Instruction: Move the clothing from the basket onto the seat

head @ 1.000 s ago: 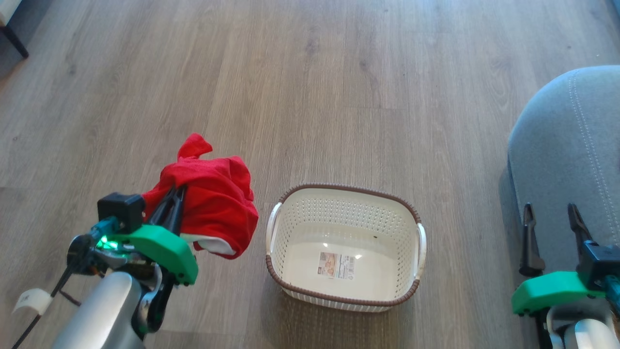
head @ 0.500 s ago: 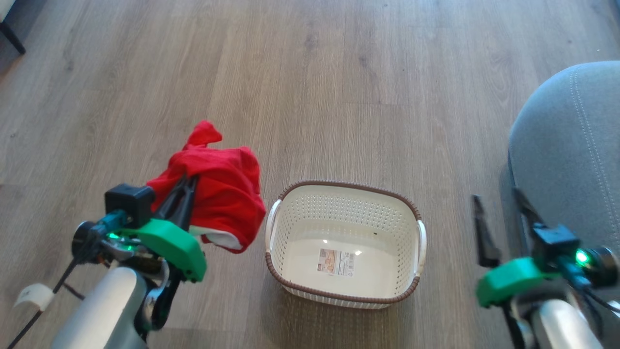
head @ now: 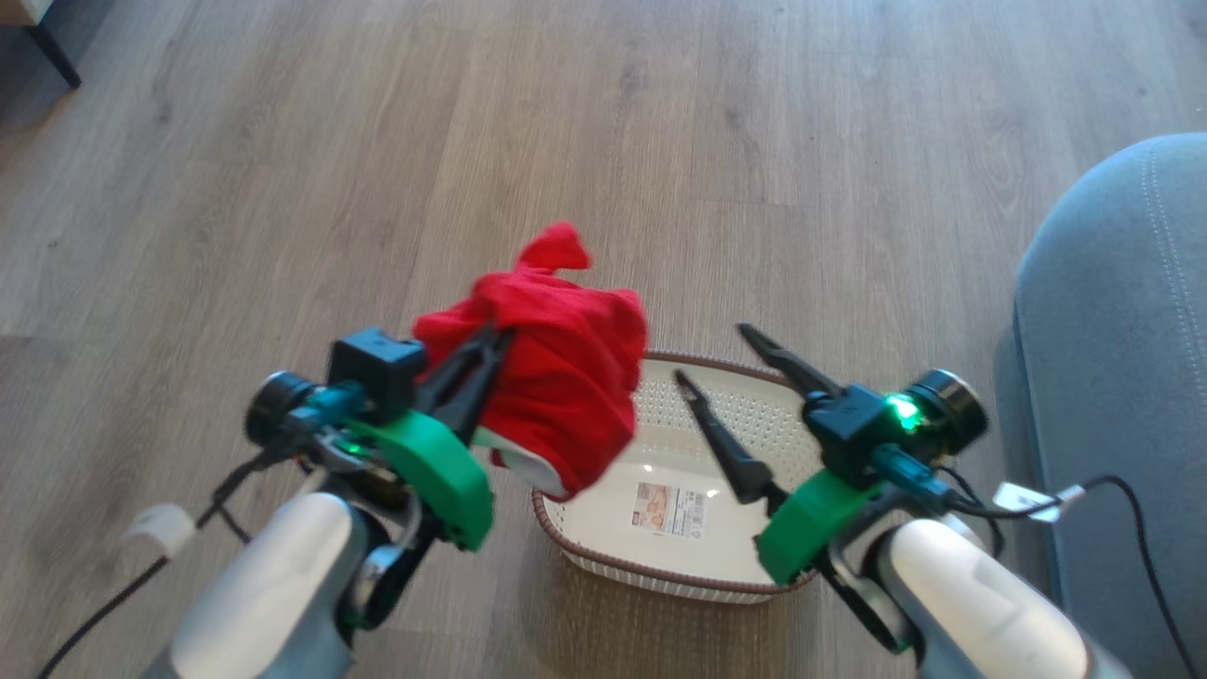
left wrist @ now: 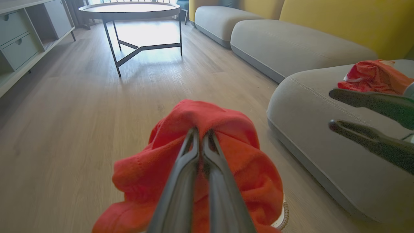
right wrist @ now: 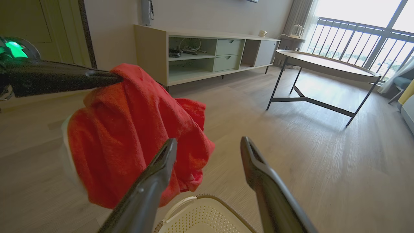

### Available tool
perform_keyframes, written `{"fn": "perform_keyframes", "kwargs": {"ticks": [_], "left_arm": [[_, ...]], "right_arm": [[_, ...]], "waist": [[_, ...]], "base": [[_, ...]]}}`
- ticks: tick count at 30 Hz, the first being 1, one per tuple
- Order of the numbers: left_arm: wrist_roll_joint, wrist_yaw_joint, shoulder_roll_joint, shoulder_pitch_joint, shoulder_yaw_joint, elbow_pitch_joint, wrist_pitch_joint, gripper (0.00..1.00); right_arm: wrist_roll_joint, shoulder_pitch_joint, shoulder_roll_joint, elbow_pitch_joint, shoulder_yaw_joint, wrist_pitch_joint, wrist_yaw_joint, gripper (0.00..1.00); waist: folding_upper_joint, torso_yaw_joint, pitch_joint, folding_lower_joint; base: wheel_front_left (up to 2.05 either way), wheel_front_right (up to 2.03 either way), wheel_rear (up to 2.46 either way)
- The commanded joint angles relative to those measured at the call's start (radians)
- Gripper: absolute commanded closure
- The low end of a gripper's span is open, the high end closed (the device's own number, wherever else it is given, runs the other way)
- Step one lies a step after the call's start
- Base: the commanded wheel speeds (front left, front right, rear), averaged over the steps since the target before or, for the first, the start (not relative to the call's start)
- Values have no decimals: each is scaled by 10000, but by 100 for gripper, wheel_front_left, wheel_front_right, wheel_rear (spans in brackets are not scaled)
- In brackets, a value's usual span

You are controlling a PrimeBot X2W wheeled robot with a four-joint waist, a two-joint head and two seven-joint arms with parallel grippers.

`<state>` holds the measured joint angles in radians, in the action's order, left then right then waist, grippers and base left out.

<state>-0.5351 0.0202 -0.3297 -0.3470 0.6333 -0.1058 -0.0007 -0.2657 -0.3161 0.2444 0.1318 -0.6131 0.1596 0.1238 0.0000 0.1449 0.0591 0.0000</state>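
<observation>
One red piece of clothing (head: 566,377) hangs pinched tight in the closed left pincer (head: 492,339), up in the air over the basket (head: 651,577) at about 10 o'clock of its rim in the head view. The right pincer (head: 709,352) is wide open and holds nothing, and it hangs over the basket with its fingers pointing to 11 o'clock, close to the red cloth. The big grey seat (head: 1122,330) sits at 3 o'clock from the basket, and the left wrist view shows another red piece (left wrist: 372,76) lying on top of it.
</observation>
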Motion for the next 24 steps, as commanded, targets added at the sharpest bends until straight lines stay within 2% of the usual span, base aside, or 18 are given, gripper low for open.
{"fn": "perform_keyframes", "kwargs": {"ticks": [1,11,24], "left_arm": [[132,-160,-29,-724,-219,437,39,100],[403,-577,270,-952,603,556,220,100],[288,-1027,226,-1006,1228,1136,354,100]], "right_arm": [[-237,-536,81,-253,-473,-46,69,0],[-932,-1435,231,-13,-1884,-98,69,0],[-1523,-1818,518,343,-2572,-276,69,0]], "waist": [[0,45,-14,0],[0,111,-82,0],[0,82,20,0]], "base": [[0,0,0],[0,0,0],[0,0,0]]}}
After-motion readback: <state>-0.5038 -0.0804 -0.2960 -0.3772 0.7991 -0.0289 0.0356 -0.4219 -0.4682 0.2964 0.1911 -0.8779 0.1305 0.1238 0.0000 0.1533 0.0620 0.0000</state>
